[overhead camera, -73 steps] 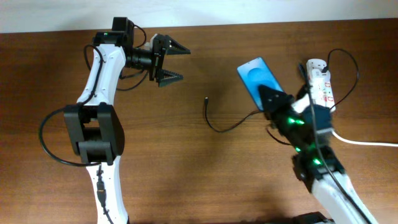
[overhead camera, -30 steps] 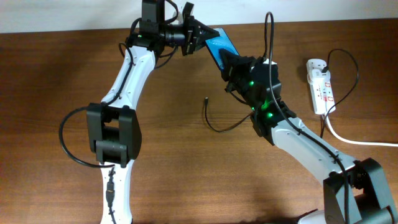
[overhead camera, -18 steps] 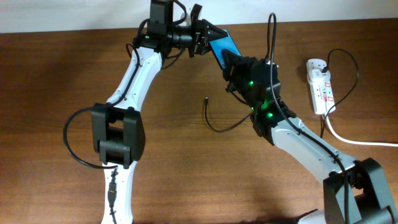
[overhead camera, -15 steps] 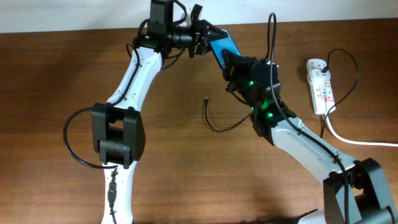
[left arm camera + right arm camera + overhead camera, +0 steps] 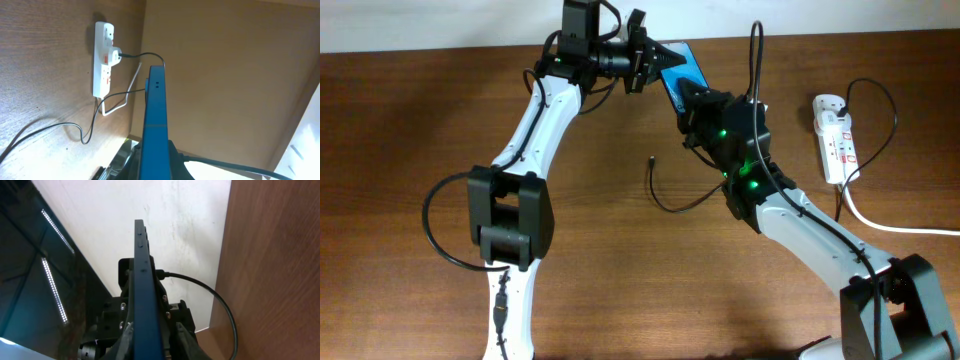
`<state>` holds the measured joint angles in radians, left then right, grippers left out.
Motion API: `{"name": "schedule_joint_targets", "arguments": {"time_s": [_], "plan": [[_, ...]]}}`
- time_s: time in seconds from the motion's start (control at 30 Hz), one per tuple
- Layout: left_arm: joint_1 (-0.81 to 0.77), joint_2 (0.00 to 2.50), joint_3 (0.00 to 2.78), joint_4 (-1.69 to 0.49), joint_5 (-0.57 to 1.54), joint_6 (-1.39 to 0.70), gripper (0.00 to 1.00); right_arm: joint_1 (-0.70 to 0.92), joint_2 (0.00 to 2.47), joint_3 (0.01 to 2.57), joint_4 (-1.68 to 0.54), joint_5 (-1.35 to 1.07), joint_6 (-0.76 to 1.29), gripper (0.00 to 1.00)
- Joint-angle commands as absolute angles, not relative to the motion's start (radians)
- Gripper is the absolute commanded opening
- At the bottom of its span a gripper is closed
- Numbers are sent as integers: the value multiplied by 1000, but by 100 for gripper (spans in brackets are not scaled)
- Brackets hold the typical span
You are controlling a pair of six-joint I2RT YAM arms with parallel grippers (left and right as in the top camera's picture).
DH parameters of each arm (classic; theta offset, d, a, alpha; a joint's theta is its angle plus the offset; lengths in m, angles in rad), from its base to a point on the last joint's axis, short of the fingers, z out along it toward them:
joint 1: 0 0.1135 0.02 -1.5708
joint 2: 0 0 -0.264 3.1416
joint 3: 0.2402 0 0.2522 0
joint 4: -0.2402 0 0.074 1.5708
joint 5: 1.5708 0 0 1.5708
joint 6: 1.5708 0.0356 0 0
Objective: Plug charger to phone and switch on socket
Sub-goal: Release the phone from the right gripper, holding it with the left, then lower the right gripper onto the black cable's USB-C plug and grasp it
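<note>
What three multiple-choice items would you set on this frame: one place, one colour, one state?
1. Where is the charger tip, relative to the phone?
A) in its port
B) on the table, apart from it
C) under it

2. What colour is the phone's screen?
A) blue
B) red
C) green

3. What state is the phone in?
A) flat on the table
B) standing on edge on the table
C) clamped in the left gripper, off the table

1 B: the overhead view shows the tip lying on bare wood, clear of the phone.
2 A: the overhead view shows a blue face.
3 C: the overhead view shows the left gripper's fingers closed on the phone.
</note>
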<state>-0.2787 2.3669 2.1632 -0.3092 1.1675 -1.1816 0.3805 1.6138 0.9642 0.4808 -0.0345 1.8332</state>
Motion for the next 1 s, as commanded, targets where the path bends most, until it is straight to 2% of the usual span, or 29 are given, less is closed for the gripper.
{"name": "schedule_joint_targets", "arguments": {"time_s": [0.0,0.13,0.27,0.3,0.43,0.6,0.63,0.8,0.97], "plan": [[-273,2356,2178,-300,1161,-1163,0,386,1612,968,475,-53,1837,30],[-239,2356,2178,-300,1151,-1162,0,384,1612,968,475,-56,1798,42],[-174,2356,2178,-300,1159,-1150,0,363,1611,968,476,-119,1681,61],[-156,2356,2178,-300,1164,-1143,0,351,1611,968,478,-157,1631,69],[-62,2356,2178,-308,1237,-1120,0,275,1611,968,393,-365,1397,86],[9,2356,2178,-308,1321,-1102,0,212,1611,969,188,-527,1156,85],[17,2356,2178,-308,1343,-1102,0,213,1611,977,137,-527,1084,78],[35,2356,2178,-308,1391,-1102,0,216,1611,1103,-315,-401,793,77],[62,2356,2178,-308,1402,-1103,0,216,1611,1214,-471,-376,686,70]]}}
